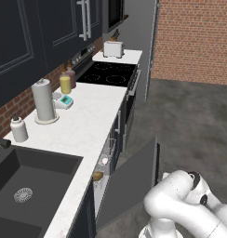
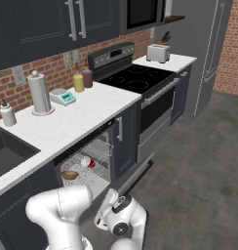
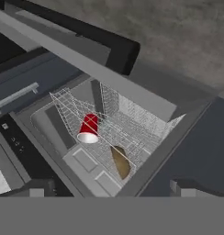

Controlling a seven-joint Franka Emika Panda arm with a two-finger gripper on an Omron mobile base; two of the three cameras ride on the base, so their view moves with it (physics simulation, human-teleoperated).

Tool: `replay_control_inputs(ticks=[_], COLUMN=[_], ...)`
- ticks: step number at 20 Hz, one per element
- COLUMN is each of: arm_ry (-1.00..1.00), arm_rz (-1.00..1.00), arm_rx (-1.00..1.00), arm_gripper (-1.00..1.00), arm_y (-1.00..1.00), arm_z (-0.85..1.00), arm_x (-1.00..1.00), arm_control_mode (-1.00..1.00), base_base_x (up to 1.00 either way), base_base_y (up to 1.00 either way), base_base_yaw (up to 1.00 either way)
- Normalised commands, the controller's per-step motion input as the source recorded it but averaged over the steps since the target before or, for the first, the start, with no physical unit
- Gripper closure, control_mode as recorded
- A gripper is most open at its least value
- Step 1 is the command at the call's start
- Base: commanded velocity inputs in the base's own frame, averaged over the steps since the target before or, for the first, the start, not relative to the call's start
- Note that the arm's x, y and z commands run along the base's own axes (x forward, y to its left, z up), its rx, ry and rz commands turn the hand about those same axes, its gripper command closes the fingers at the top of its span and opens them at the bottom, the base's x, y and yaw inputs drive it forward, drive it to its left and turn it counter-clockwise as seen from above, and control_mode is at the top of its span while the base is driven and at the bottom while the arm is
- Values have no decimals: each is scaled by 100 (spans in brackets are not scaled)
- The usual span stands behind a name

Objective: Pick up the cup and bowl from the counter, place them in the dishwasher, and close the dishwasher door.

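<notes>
The red cup (image 3: 88, 129) lies on its side in the white wire rack (image 3: 132, 121) of the dishwasher (image 2: 99, 161), with the tan bowl (image 3: 120, 161) upright beside it. From the base views, the cup (image 1: 104, 161) (image 2: 87, 162) and bowl (image 1: 97, 176) (image 2: 69, 175) sit inside the open cavity under the counter (image 1: 83, 125). The dishwasher door (image 1: 134, 181) (image 3: 196, 142) stands partly raised, at a slant. My gripper (image 3: 109, 190) hovers outside the dishwasher, by the door, open, with nothing between its fingers.
On the counter stand a paper-towel roll (image 1: 43, 100), a soap bottle (image 1: 18, 128), a yellow bottle (image 1: 65, 83) and a small scale (image 1: 65, 101). The black sink (image 1: 27, 186) is at the left, the stove (image 1: 108, 73) and toaster (image 1: 113, 48) beyond. Bare floor (image 1: 190, 121) stretches right.
</notes>
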Motion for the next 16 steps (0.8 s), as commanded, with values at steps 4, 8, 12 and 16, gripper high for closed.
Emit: replay_control_inputs(ticks=[4,8,12,16], arm_ry=[25,36,34,16], arm_rz=[12,24,36,36], arm_rx=[0,0,-1,4], arm_gripper=[-100,-100,-100,-100], arm_y=[-100,-100,-100,-78], arm_z=[-23,-91,-100,-76], arm_x=[20,36,53,93], arm_control_mode=[-100,-100,-100,-100], base_base_x=[0,0,0,0], base_base_y=[0,0,0,0], base_base_yaw=[0,0,0,0])
